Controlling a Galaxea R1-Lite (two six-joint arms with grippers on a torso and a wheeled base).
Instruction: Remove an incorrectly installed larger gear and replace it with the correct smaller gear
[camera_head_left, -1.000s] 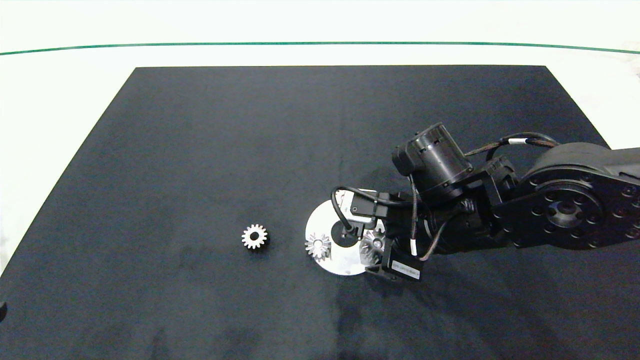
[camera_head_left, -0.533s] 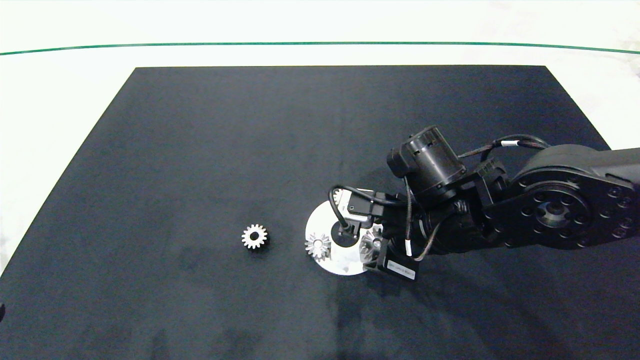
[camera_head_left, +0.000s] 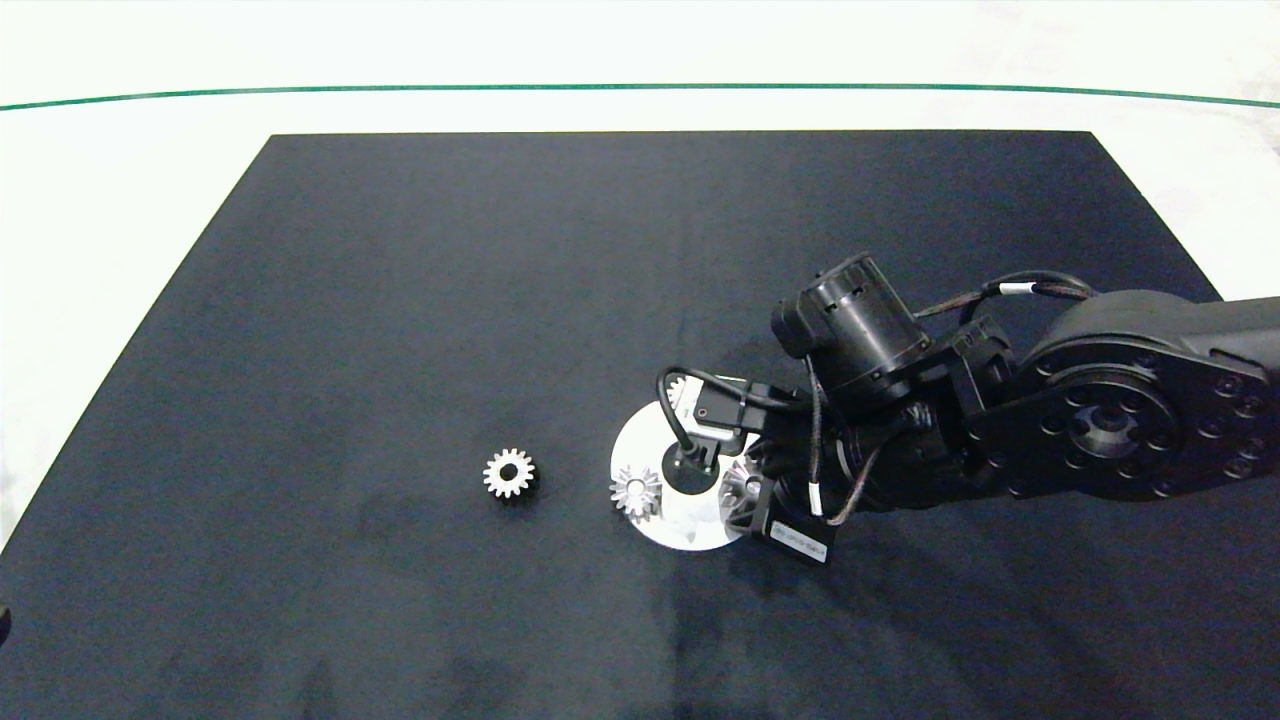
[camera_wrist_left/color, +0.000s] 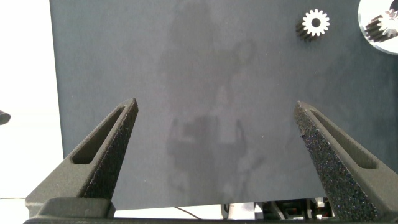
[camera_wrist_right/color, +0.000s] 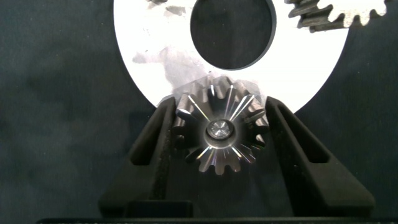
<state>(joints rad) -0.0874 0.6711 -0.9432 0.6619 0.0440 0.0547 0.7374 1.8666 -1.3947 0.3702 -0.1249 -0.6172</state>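
Observation:
The larger gear (camera_wrist_right/color: 221, 132), silver with long pointed teeth, sits at the edge of a round silver plate (camera_wrist_right/color: 155, 43). My right gripper (camera_wrist_right/color: 220, 104) has a dark finger pressed against each side of it. In the head view this gear (camera_head_left: 743, 481) lies on the plate's right side under the right gripper (camera_head_left: 748, 490). The smaller gear (camera_head_left: 509, 473), with short blunt teeth, lies alone on the black mat left of the plate (camera_head_left: 690, 525), and the left wrist view shows it too (camera_wrist_left/color: 316, 23). My left gripper (camera_wrist_left/color: 214, 107) hangs open over bare mat, holding nothing.
The plate has a dark centre hole (camera_head_left: 688, 470). Another silver gear (camera_head_left: 636, 491) sits on its left edge, and a third gear (camera_head_left: 680, 391) peeks out at its far edge behind the wrist cable. A black mat (camera_head_left: 400, 300) covers the white table.
The right gripper has closed partway, staying at the plate. The gears and the plate have not moved.

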